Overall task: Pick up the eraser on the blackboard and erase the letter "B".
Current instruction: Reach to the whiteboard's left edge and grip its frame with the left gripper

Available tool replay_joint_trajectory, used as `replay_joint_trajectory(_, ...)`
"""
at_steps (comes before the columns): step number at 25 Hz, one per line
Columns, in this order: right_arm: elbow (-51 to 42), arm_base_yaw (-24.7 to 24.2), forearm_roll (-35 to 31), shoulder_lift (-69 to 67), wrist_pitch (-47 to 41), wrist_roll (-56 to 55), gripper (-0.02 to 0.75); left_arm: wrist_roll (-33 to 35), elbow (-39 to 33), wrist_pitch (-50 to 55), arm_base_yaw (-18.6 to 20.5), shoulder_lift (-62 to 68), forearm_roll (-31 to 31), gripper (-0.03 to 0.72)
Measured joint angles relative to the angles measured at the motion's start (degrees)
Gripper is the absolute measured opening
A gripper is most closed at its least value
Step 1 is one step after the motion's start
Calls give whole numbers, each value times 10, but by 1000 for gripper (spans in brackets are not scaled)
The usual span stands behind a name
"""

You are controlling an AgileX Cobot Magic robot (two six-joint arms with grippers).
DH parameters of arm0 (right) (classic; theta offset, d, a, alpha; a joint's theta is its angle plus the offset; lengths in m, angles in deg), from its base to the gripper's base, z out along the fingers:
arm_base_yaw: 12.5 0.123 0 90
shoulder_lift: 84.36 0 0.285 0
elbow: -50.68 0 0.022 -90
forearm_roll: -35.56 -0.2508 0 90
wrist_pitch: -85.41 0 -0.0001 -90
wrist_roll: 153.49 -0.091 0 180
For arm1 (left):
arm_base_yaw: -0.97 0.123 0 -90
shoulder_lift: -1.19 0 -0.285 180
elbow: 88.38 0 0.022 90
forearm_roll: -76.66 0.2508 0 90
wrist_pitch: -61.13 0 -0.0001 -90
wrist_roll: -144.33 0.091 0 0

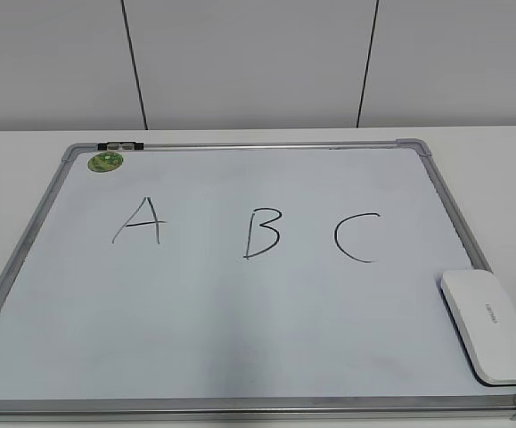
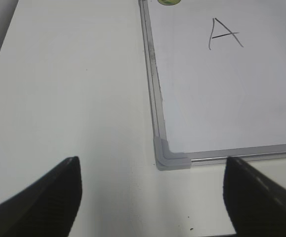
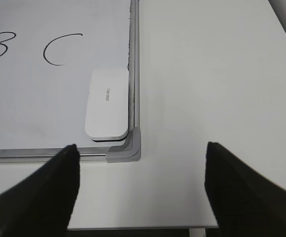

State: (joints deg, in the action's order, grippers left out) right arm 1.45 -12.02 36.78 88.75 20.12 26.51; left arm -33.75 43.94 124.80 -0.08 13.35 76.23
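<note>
From the front, the eraser (image 1: pixel 490 325) lay on the blackboard (image 1: pixel 240 339) in its near right corner, well right of the letter "B" (image 1: pixel 263 233). At the left wrist, the fingers (image 2: pixel 49 197) stood wide apart over the desk (image 2: pixel 73 98), empty. At the right wrist, the fingers (image 3: pixel 44 190) also gaped, empty, short of the eraser.

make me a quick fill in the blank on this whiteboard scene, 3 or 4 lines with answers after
1. The eraser lies in the blackboard's near ____ corner.
2. The letter between "A" and "C" is ____.
3. The green magnet sits in the board's far ____ corner.
4. The right end effector holds ____.

Missing words: right; B; left; nothing
</note>
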Motion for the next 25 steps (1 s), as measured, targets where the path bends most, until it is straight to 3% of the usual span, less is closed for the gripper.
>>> replay_joint_trajectory(12,0,0,0,0,0,0,587,0,0,0,0,0,0,662)
replay_joint_trajectory(25,0,0,0,0,0,0,586,0,5,0,0,2,-17,594)
